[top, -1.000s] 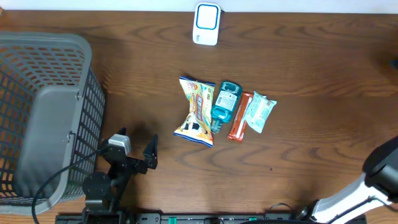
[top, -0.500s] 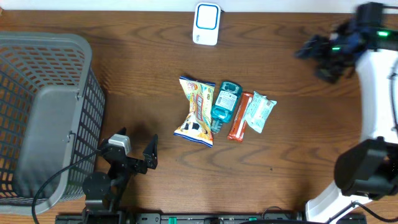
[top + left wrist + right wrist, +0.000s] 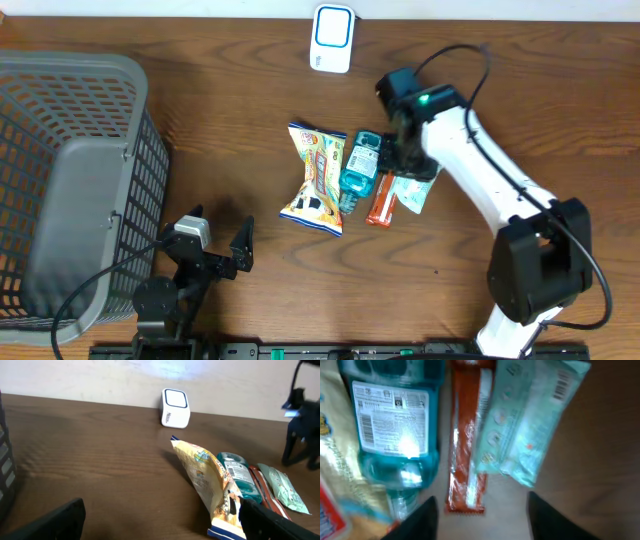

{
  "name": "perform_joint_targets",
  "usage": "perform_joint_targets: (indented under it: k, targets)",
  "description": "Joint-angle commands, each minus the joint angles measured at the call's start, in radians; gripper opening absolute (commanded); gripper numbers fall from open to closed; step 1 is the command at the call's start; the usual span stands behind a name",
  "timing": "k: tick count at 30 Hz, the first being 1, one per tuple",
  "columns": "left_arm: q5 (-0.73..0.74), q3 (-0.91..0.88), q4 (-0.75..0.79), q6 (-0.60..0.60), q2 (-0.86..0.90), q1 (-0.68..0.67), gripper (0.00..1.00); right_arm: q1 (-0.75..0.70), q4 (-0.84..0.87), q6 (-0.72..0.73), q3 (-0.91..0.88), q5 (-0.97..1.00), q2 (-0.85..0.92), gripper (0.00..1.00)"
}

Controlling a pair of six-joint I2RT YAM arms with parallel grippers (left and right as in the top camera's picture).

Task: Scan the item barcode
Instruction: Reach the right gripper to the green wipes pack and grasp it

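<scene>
Now, the four items lay in a row in the middle of the bench [image 3: 230, 110], none of them lifted: the snack bag [image 3: 315, 178], the teal bottle [image 3: 362, 162], the orange bar [image 3: 384, 198] just beside it, and the pale green packet [image 3: 412, 192] at the right end. In the right wrist view you could see barcodes facing up on the bottle's label and near the packet's corner.

What had changed was your right arm. A second earlier it sat at the frame's corner; by this moment it had swung in, and the right pincer [image 3: 481, 499] hung over the bar and packet, fingers apart and gripping nothing. I read that as the start of a pick, probably one of those two.

The scanner [image 3: 331, 37] stood well apart at the far edge, so nothing was scanned yet. Your left pincer [image 3: 222, 232] stayed wide open and idle beside the basket [image 3: 100, 65].
</scene>
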Motion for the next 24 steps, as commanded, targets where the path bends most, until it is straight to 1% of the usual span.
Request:
perform_joint_targets:
  k: [1, 5, 8, 13, 19, 22, 24]
  targets:
    - [0.002, -0.018, -0.023, -0.005, -0.001, 0.003, 0.98, 0.022, 0.124, 0.055, -0.087, 0.082, 0.007, 0.41]
    - [0.002, -0.018, -0.023, -0.005, -0.001, 0.003, 0.98, 0.025, 0.292, 0.055, -0.196, 0.08, 0.008, 0.33]
    - [0.002, -0.018, -0.023, -0.005, -0.001, 0.003, 0.98, 0.025, 0.34, 0.048, -0.254, 0.079, 0.008, 0.32]
    - [0.002, -0.018, -0.023, -0.005, -0.001, 0.003, 0.98, 0.026, 0.336, -0.033, -0.315, 0.08, 0.008, 0.32]
    - [0.002, -0.018, -0.023, -0.005, -0.001, 0.003, 0.98, 0.019, 0.276, -0.039, -0.361, 0.152, 0.008, 0.29]
    - [0.002, -0.018, -0.023, -0.005, -0.001, 0.003, 0.98, 0.012, 0.263, -0.044, -0.361, 0.163, 0.008, 0.31]
    - [0.002, -0.018, -0.023, -0.005, -0.001, 0.003, 0.98, 0.012, 0.263, -0.051, -0.36, 0.161, 0.008, 0.35]
